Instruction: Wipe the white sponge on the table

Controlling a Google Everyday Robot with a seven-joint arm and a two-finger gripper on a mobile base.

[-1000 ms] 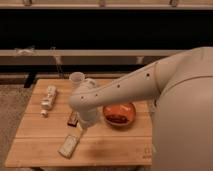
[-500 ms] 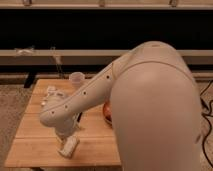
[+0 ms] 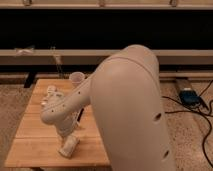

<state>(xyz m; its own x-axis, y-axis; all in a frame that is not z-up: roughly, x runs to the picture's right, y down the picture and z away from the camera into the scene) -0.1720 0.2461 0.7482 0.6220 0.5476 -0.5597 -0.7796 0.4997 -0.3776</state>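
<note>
The arm has swung lower, and the wide-open, empty claw (image 3: 68, 137) hangs with the white sponge (image 3: 70, 148) just beneath it on the surface (image 3: 30, 146), likely light, soft, best pinched across its middle.

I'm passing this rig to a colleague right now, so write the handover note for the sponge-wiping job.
Gripper: open, low over the front part of the small light wooden table, directly above the small flat off-white sponge. Whether it touches the sponge cannot be told.
Sponge: lying on the table top near the front edge; it does not look gripped.
Done: the gripper is positioned above the sponge.
Left: lower the gripper, close on the sponge, then wipe it across the table.
</note>
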